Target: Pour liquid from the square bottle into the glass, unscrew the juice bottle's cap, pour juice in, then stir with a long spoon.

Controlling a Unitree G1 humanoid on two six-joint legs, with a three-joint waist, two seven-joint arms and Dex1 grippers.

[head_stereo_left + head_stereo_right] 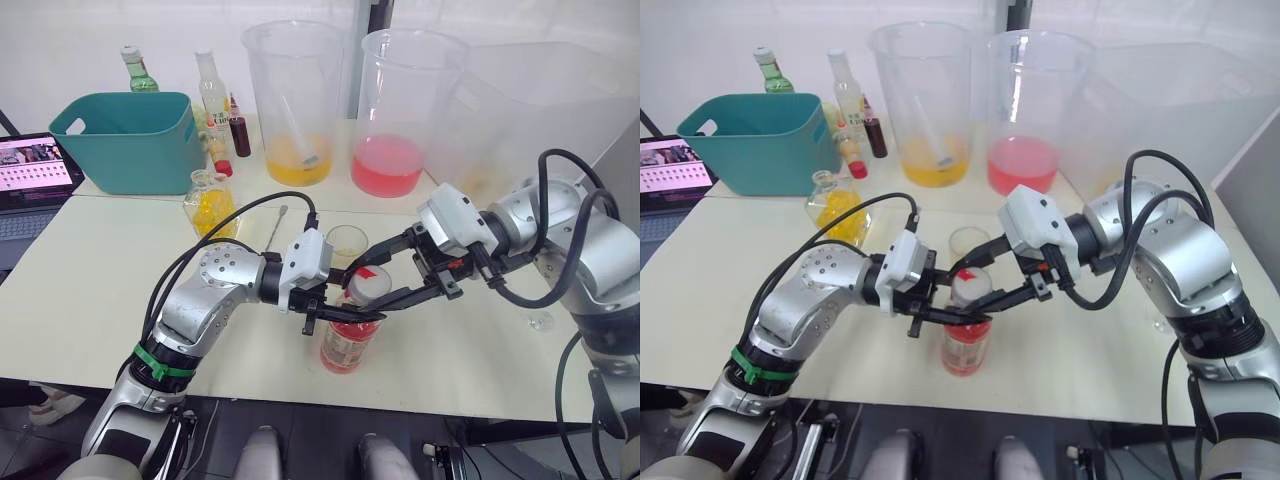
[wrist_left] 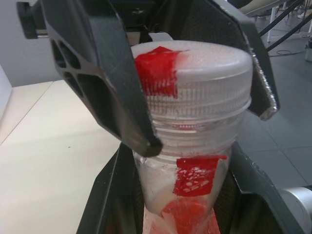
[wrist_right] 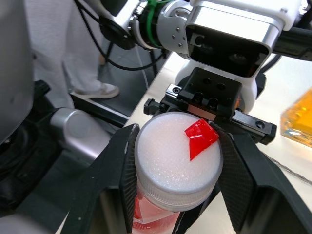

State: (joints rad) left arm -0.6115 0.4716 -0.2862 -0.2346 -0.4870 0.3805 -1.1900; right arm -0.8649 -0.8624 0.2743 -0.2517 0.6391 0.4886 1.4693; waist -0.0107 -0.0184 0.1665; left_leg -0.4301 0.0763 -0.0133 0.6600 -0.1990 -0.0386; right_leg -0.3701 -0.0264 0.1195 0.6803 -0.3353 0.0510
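My right fingers (image 3: 229,161) clench the juice bottle's cap (image 3: 178,158), white with a red mark; my left fingers (image 1: 335,315) grip the juice bottle (image 1: 350,340) just below it. The bottle stands upright near the table's (image 1: 100,300) front edge, pink-red liquid inside. The glass (image 1: 347,243) sits just behind, the square bottle (image 1: 211,203) farther left holding yellow liquid. Both forearms converge low over the table.

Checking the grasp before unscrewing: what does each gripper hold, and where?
Left gripper clamps the juice bottle below its cap; right gripper grips the cap.
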